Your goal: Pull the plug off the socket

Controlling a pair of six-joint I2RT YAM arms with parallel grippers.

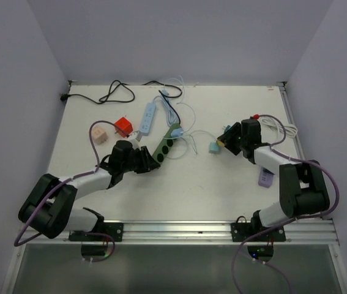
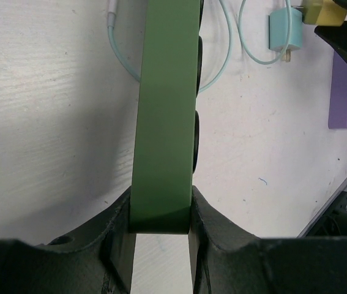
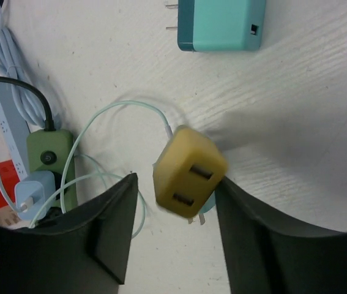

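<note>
Yellow plug (image 3: 188, 180) off green strip (image 2: 164, 116).
Strip clamped by left gripper (image 2: 161, 229); right gripper (image 3: 176, 182) parted, plug loose inside. Judged light, rigid: grasp flat sides.

Both arms stretch forward, elbows low. The left gripper (image 1: 150, 164) is clamped tight; the right gripper (image 3: 174, 184) holds its 2 fingers apart.

Left hand (image 2: 161, 223), right hand (image 3: 174, 208) black; arms (image 1: 90, 179) white-black; purple cables (image 1: 90, 136).
</note>
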